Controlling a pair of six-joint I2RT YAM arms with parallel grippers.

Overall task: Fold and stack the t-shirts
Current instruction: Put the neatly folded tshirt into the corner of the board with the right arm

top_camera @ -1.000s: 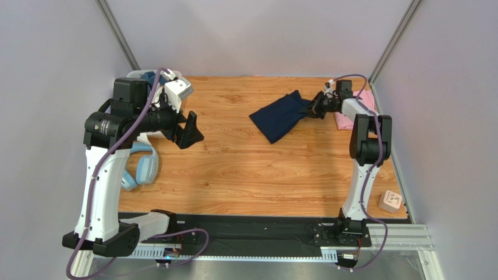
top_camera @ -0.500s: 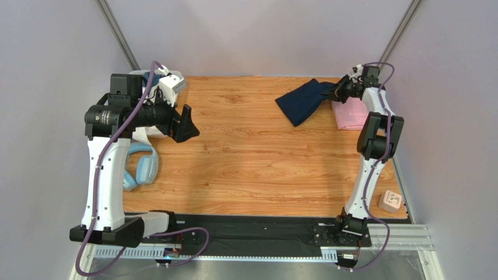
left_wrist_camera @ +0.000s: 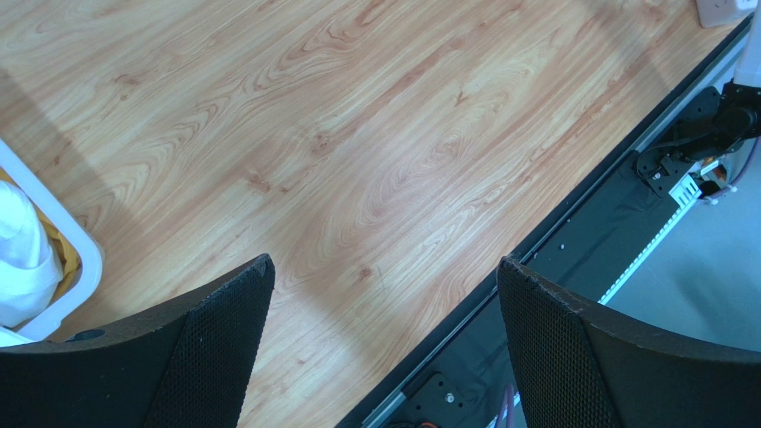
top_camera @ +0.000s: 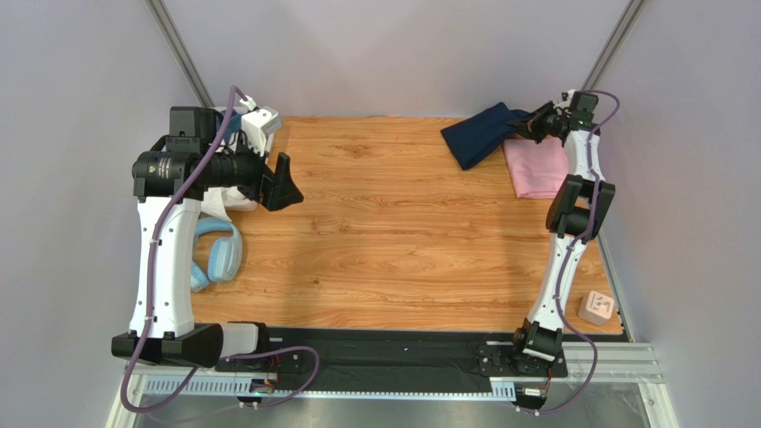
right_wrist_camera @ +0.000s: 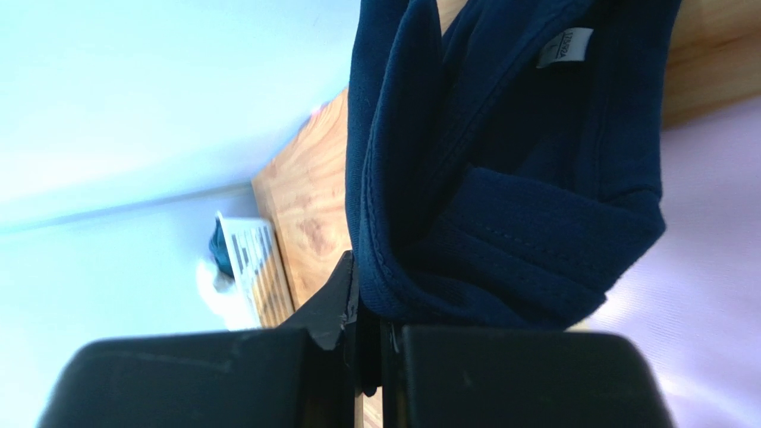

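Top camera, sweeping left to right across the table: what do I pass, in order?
From the left: light-blue plastic headphones → left gripper, open → dark navy cloth t-shirt → light pink cloth t-shirt → small beige block.

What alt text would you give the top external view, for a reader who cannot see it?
The right pincer, shut on the navy t-shirt, holds it at the far right corner of the table, next to the pink t-shirt. The left pincer hangs open at the left.
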